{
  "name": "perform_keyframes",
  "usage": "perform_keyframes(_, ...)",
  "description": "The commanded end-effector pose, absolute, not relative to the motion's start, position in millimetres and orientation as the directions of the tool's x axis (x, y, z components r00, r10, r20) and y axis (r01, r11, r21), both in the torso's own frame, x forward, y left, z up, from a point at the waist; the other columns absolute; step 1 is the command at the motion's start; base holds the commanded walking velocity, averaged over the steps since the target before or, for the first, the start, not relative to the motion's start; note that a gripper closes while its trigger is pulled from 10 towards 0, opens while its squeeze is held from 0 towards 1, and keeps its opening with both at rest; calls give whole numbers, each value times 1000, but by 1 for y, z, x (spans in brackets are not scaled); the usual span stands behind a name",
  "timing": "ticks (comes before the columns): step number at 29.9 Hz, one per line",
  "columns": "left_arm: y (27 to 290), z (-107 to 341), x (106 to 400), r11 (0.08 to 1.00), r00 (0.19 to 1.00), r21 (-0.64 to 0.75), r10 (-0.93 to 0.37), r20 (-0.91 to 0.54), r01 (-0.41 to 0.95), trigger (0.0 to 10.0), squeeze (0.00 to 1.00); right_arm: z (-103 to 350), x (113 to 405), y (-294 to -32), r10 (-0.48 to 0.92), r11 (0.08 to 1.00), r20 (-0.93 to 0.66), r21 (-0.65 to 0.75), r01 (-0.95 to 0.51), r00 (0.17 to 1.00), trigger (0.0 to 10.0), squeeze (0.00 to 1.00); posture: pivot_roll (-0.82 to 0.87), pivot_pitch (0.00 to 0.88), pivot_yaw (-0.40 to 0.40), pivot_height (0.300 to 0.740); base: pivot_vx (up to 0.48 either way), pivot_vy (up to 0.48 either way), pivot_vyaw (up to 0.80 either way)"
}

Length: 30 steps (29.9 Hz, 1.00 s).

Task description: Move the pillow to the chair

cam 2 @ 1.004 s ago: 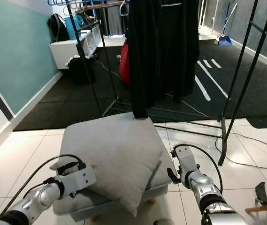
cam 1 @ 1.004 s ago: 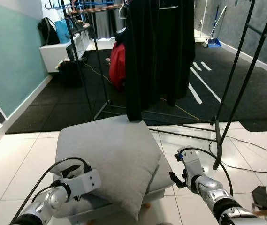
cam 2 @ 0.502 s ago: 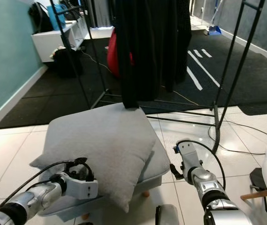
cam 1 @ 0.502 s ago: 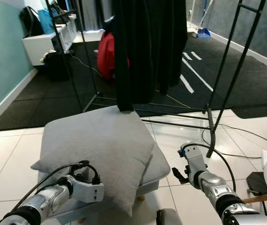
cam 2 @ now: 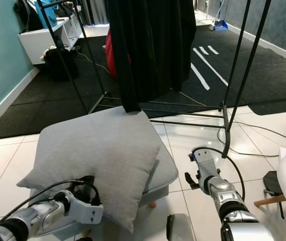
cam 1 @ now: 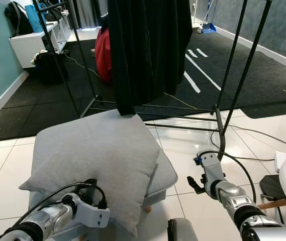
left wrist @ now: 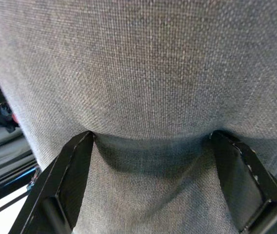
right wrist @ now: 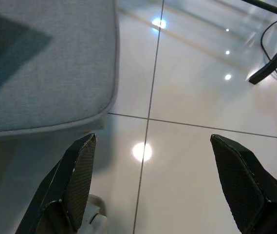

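The pillow [cam 1: 95, 163] lies on the grey seat of the chair [cam 1: 165, 175], overhanging its front edge. The left gripper [left wrist: 153, 161] has its fingers spread wide, pressed against the pillow's fabric but not clamped on it. The right gripper [right wrist: 153, 180] is wide open and empty, above floor tiles beside the chair. Judgement: left gripper just come down onto the pillow; grasping and moving it remain.

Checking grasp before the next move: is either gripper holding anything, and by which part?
The left gripper presses its spread fingers against the grey pillow near its lower front edge, not clamping it. The right gripper is open, holding nothing.
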<state>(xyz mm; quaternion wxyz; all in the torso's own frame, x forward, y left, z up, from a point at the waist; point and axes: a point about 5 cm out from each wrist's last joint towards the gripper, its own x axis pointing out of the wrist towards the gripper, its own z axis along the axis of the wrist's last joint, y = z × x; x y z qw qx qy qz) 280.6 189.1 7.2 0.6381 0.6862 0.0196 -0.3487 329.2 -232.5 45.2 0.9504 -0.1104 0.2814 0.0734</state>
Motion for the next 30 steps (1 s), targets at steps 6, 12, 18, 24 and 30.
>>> perform_keyframes(6,196,11,280,-236,688,818,-449,-571,525,10000,0,52,333,-238,70,970,-537,-161,-183,841,10000,0,-239,47,26,440,0,0,0)
perform_keyframes(12,201,14,278,-257,664,803,-457,-592,538,10000,0,53,334,-237,69,970,-536,-162,-183,842,10000,0,-239,51,29,425,0,0,0)
perform_keyframes(18,216,17,271,-275,644,783,-451,-617,558,10000,0,55,334,-238,71,969,-532,-163,-184,844,10000,0,-230,57,27,405,0,0,0)
perform_keyframes(24,232,27,263,-287,595,742,-455,-662,606,10000,0,53,333,-238,76,969,-533,-159,-188,842,10000,0,-221,59,23,385,0,0,0)
perform_keyframes(30,239,32,256,-312,539,699,-464,-703,643,10000,0,53,333,-237,83,972,-521,-147,-185,849,10000,0,-216,56,32,376,0,0,0)
